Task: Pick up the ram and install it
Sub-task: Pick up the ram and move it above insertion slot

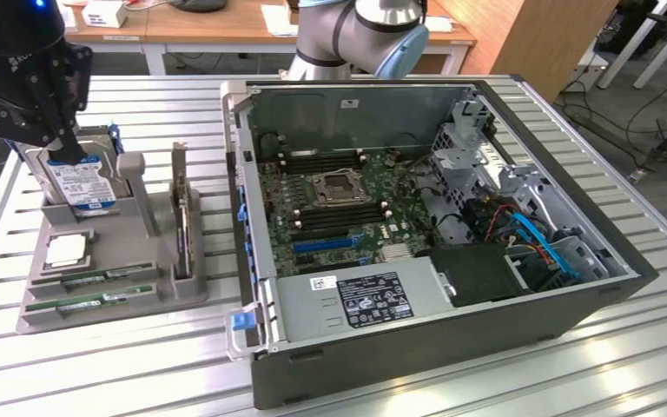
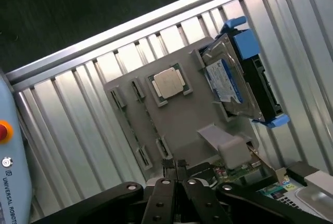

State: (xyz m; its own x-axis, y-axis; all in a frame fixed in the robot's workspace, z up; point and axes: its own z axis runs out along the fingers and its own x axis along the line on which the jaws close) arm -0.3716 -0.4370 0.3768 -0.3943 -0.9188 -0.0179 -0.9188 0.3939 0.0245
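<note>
Two ram sticks, narrow green boards, lie in the front slots of a grey holder (image 1: 148,300): one ram (image 1: 108,276) behind, the other ram (image 1: 90,302) nearer the table's front edge. My black gripper (image 1: 65,149) hangs high over the holder, to the side of the upright hard drive (image 1: 79,187), near the sticks. In the wrist view the gripper (image 2: 177,169) is shut with its fingertips together and nothing between them, looking down on the holder (image 2: 182,115). The open computer case (image 1: 426,226) with its green motherboard (image 1: 333,204) lies to the exterior view's right.
On the holder also sit a silver processor (image 2: 169,82) and an upright green card (image 1: 180,213). The hard drive (image 2: 229,81) has blue rails. The slatted metal table (image 1: 114,365) carries everything. Desks and chair legs stand beyond the table.
</note>
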